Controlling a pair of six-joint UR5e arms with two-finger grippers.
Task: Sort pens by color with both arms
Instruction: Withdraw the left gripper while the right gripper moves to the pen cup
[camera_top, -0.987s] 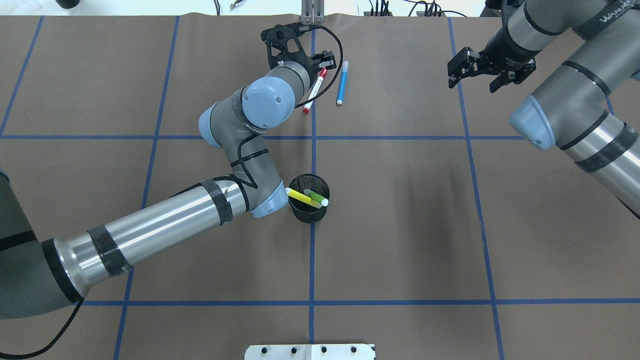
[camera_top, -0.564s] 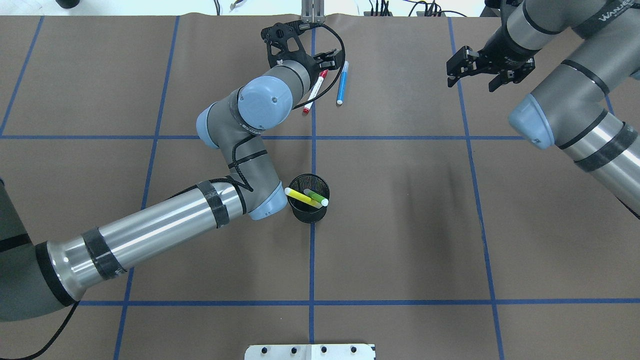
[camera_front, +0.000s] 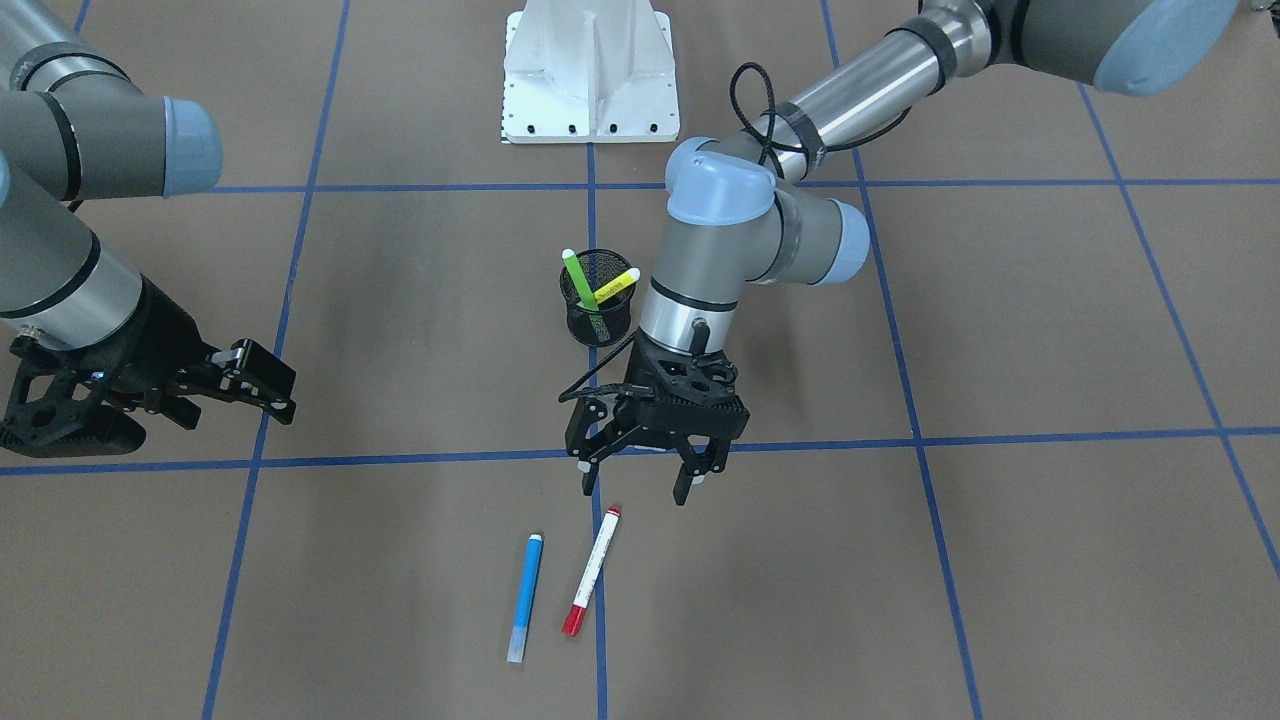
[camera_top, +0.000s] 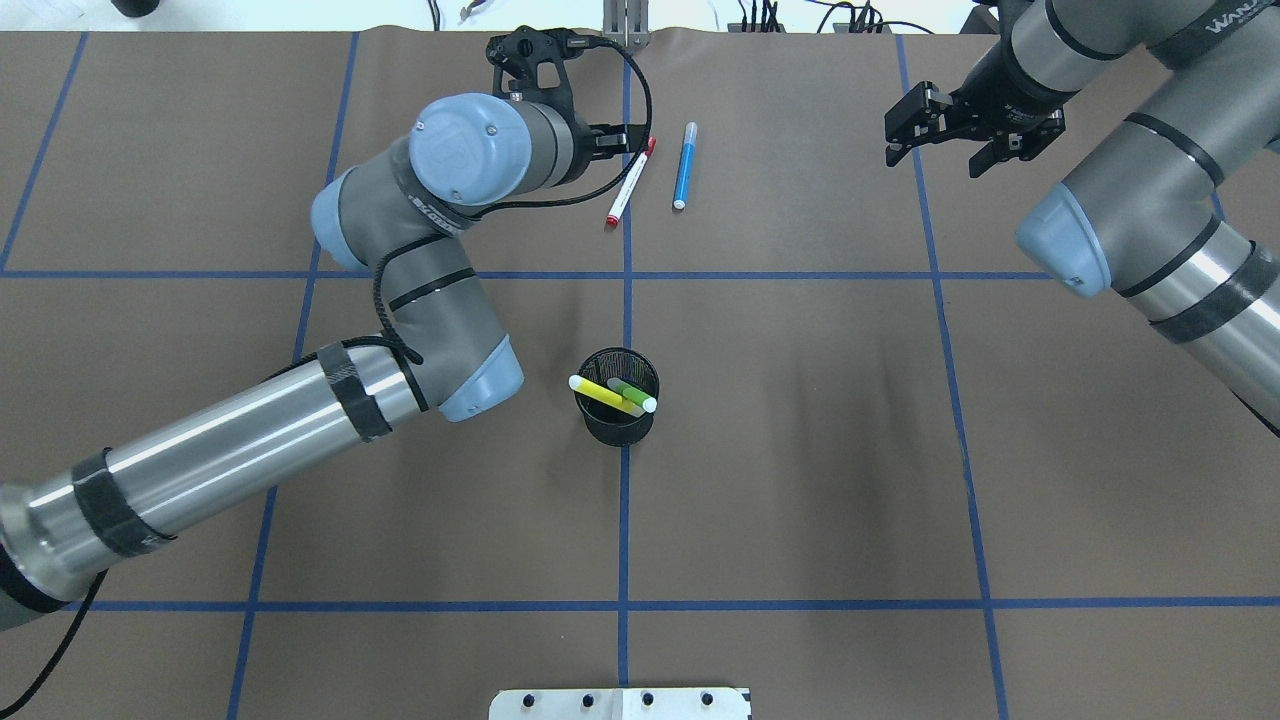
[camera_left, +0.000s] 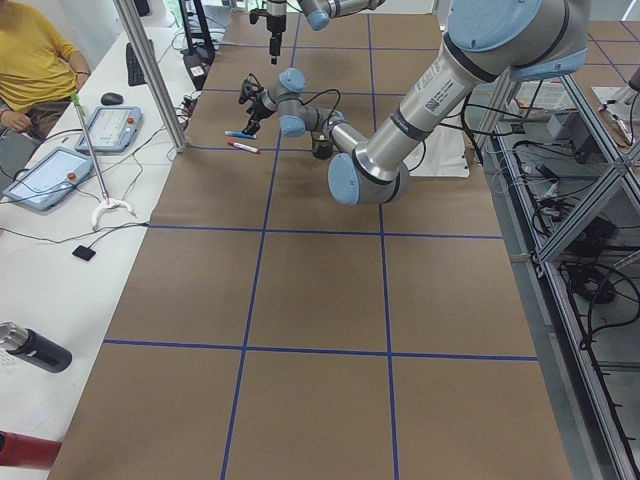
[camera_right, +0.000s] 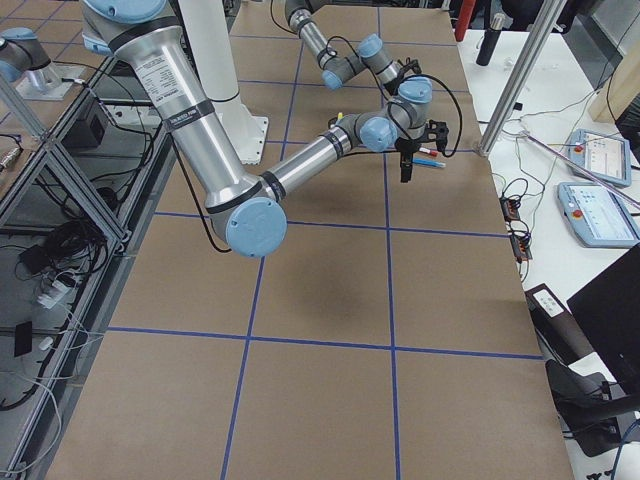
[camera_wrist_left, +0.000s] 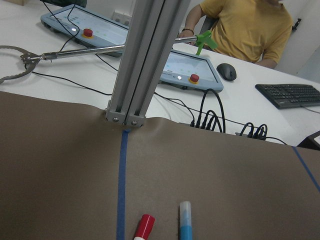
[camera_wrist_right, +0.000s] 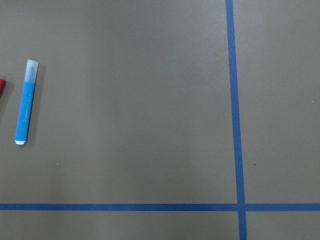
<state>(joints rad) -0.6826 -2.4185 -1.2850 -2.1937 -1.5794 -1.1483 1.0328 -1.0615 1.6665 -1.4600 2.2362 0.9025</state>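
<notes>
The white-barrelled pen with a red cap (camera_front: 592, 570) and the blue pen (camera_front: 525, 597) lie side by side on the brown table at its far side; they also show in the overhead view, white-and-red (camera_top: 628, 183) and blue (camera_top: 684, 166). The yellow pen (camera_top: 597, 392) and green pen (camera_top: 632, 395) stand in a black mesh cup (camera_top: 620, 425). My left gripper (camera_front: 638, 488) is open and empty, raised just short of the white-and-red pen's near end. My right gripper (camera_top: 940, 148) is open and empty, well to the right of the pens.
The white base pedestal (camera_front: 590, 75) stands at the robot's side of the table. An aluminium post (camera_wrist_left: 145, 60) rises at the table's far edge behind the pens. Operators' tablets and cables lie beyond that edge.
My left arm's wrist and elbow have swung to the left, and its gripper has shifted left off the white-and-red pen. The pens have not moved. My right gripper has drifted slightly farther away.
</notes>
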